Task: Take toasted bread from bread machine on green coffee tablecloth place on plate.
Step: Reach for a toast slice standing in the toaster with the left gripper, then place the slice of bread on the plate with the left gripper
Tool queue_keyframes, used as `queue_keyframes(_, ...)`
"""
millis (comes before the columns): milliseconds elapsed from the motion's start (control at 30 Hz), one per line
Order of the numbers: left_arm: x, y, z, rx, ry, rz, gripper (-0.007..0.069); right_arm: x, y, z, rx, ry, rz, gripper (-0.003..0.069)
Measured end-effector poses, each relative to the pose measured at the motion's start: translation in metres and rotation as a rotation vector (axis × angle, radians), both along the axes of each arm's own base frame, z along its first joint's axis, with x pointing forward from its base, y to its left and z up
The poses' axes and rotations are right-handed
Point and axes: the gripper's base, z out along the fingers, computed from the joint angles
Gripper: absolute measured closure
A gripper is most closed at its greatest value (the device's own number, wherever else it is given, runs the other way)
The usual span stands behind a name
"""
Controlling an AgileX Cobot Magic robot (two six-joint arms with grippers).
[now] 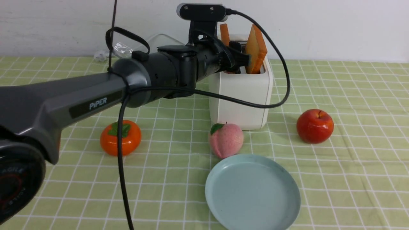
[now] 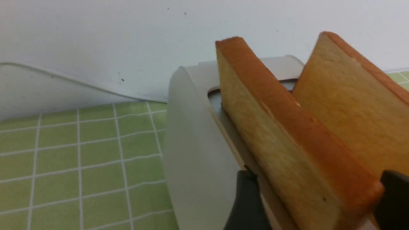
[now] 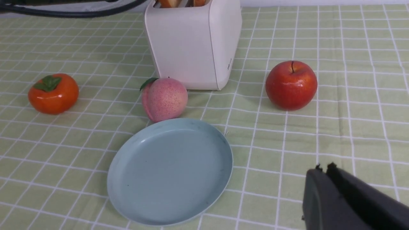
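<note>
The bread machine (image 1: 241, 99) stands on the green coffee tablecloth (image 1: 351, 153) at 12 o'clock from the plate (image 1: 252, 195), close to the white wall (image 1: 335, 25). Both pieces of toasted bread (image 2: 281, 137) sit in its slots. The left-slot slice (image 1: 224, 34) stands nearly upright, the right-slot slice (image 1: 255, 48) leans toward 1 o'clock, and their upper parts stick out above the casing. The left arm (image 1: 96, 95) reaches in from 8 o'clock across the cloth, with its wrist camera (image 1: 201, 12) on top, and the left gripper (image 1: 238, 61) sits at the top of the machine by the left-slot slice. In the left wrist view its two dark fingers (image 2: 247, 198) stand one on each side of that slice, spread wider than the slice is thick, tips low by the slot. The right gripper (image 3: 324, 167) shows only in its own wrist view, held over the cloth with the plate, the fruit and the machine ahead of it. Its fingertips are drawn together with nothing between them. A pink peach (image 1: 226, 140) lies just beside the plate's rim at 11 o'clock, between plate and machine. A red apple (image 1: 314, 125) rests at 4 o'clock from the machine, well apart from the plate. An orange persimmon (image 1: 120, 137) sits at 9 o'clock from the peach, crossed by the left arm's black cable (image 1: 122, 179).
</note>
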Motion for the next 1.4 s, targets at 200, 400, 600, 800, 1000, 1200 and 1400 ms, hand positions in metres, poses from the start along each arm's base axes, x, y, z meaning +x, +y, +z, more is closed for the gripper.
queue_keyframes(200,0.001,-0.005,0.000,-0.026,-0.003,-0.062,0.0365,0.000,0.000,0.000,-0.001,0.003,0.000,0.0634)
queue_keyframes(400,0.001,-0.007,0.001,-0.033,-0.004,-0.082,0.0529,-0.001,0.001,-0.002,-0.003,0.029,0.008,0.0626)
queue_keyframes(600,0.001,-0.007,0.001,-0.032,-0.004,-0.083,0.0529,-0.001,0.001,-0.003,-0.004,0.040,0.010,0.0622)
queue_keyframes(800,-0.002,-0.005,0.020,-0.052,-0.044,-0.082,0.0529,-0.001,0.001,-0.002,0.003,0.023,0.007,0.0616)
queue_keyframes(1000,-0.029,0.009,0.097,-0.105,-0.199,-0.117,0.0529,0.001,0.000,0.004,0.017,-0.038,-0.007,0.0617)
queue_keyframes(1200,-0.067,0.025,0.160,-0.159,-0.331,-0.188,0.0529,0.003,0.000,0.007,0.031,-0.078,-0.015,0.0617)
queue_keyframes(1400,-0.107,0.025,0.136,-0.173,-0.246,-0.419,0.0529,0.002,0.002,0.008,0.068,-0.072,-0.003,0.0617)
